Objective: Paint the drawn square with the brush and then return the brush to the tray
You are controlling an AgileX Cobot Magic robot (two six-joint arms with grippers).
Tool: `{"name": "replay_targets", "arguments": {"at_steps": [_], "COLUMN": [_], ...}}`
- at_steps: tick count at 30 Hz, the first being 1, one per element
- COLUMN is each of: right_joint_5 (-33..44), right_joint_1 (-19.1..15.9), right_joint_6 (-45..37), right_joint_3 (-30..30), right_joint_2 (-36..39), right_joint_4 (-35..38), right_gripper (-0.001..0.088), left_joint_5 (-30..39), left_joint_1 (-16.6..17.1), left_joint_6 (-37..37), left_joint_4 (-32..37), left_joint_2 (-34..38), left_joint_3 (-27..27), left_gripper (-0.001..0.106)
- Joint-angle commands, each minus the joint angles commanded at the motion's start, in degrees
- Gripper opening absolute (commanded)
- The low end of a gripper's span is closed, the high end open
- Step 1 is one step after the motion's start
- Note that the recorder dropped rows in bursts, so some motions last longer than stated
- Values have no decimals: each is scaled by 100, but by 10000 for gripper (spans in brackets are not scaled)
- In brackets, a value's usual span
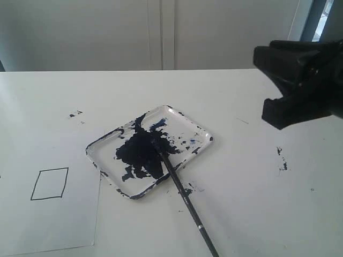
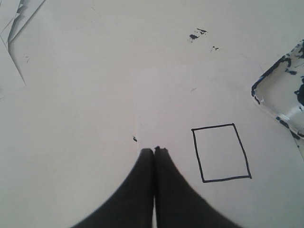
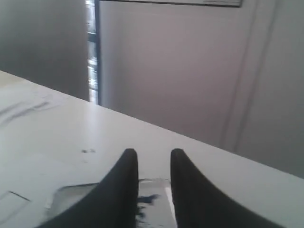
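Evidently nothing painted yet: the drawn square (image 1: 50, 183) blank, the brush (image 1: 184, 197) resting on the tray (image 1: 92, 151); left gripper (image 2: 154, 151) closed, right gripper (image 3: 154, 154) open, empty.

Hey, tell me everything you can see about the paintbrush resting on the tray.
The brush is a long, thin black stick, lying slantwise. Its tip end sits in the blue-black paint blotch inside the clear tray; the shaft crosses the tray's near rim and runs over the white table until the picture's bottom edge cuts it off. Nothing grips it. Its bristles cannot be told from the paint.
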Motion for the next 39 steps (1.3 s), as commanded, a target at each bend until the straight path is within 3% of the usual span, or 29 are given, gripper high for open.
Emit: {"name": "replay_targets", "arguments": {"at_steps": [2, 6, 13, 20, 25, 27, 33, 39], "right_joint_5": [580, 1434, 2221, 2044, 1620, 1371, 988, 658], "right_joint_1": [26, 231, 847, 1464, 1847, 1922, 2045, 2045], "right_joint_6": [-426, -426, -966, -946, -843, -834, -834, -799], "right_joint_3": [0, -10, 13, 13, 13, 13, 13, 13], "right_joint_2": [-11, -19, 305, 1080, 1887, 2126, 2593, 2917], "right_joint_4": [759, 1759, 2614, 2726, 2726, 2739, 3111, 3346], "right_gripper": [239, 239, 239, 168, 167, 202, 417, 419], "left_joint_5": [0, 0, 0, 0, 0, 0, 0, 0], "left_joint_1": [0, 0, 0, 0, 0, 0, 0, 0], "left_joint_6": [0, 0, 0, 0, 0, 0, 0, 0], "left_joint_4": [0, 0, 0, 0, 0, 0, 0, 0], "left_joint_2": [0, 0, 0, 0, 0, 0, 0, 0], "left_joint_3": [0, 0, 0, 0, 0, 0, 0, 0], "left_gripper": [0, 0, 0, 0, 0, 0, 0, 0]}}
